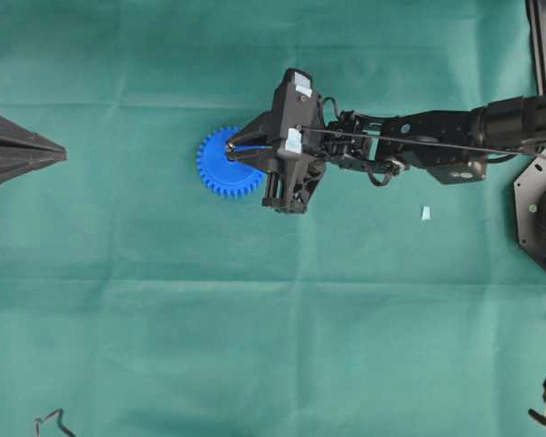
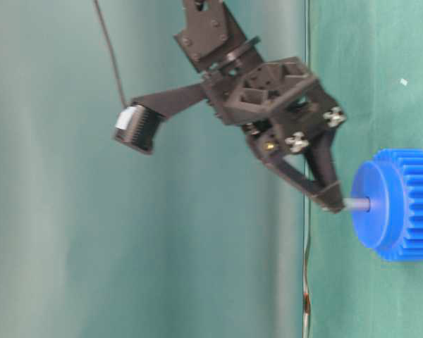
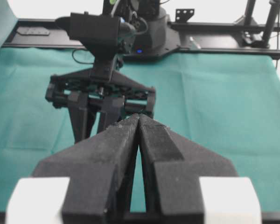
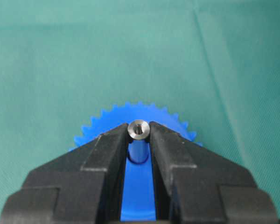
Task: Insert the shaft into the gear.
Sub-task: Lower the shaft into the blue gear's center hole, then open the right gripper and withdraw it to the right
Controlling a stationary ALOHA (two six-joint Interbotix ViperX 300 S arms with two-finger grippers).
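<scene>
The blue toothed gear [image 1: 213,166] lies flat on the green cloth left of the middle. My right gripper [image 1: 229,151] reaches over it from the right and is shut on the shaft [image 4: 138,130], a short silvery pin pinched near its top between the fingertips. At table level the shaft [image 2: 357,204] stands upright with its lower end at the centre of the gear's raised hub [image 2: 370,204], and the gripper [image 2: 336,202] sits just above. My left gripper [image 1: 59,157] rests at the far left, well away from the gear, shut with nothing between its tips [image 3: 138,117].
A small pale-blue scrap [image 1: 426,213] lies on the cloth below the right arm. A loop of black cable [image 1: 50,421] shows at the bottom left corner. The right arm's base plate [image 1: 539,214] stands at the right edge.
</scene>
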